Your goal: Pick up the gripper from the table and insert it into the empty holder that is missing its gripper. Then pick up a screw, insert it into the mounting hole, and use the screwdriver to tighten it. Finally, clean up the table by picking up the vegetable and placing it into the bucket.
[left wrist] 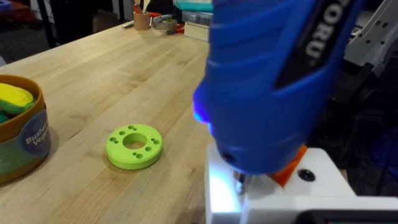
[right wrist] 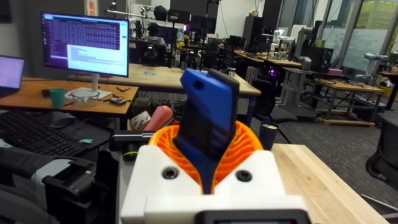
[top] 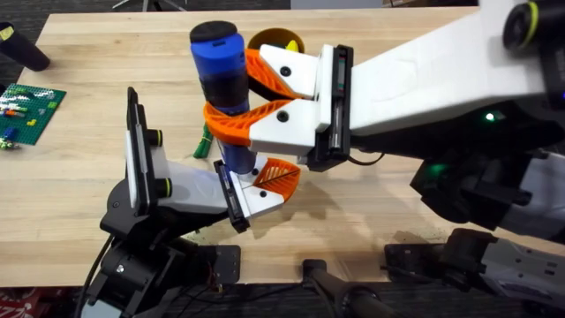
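The table [top: 371, 190] carried the bucket [top: 281, 40] at its far side. The right gripper [top: 237, 95] pinched the upright screwdriver [top: 222, 79], tip down at the left gripper [top: 265, 181], whose fingers stood closed together. The vegetable [top: 204, 140] lay just beside it.

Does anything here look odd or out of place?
Nothing looks spilled or broken. The right gripper holds the blue screwdriver upright. A green vegetable lies loose on the table near the yellow bucket.
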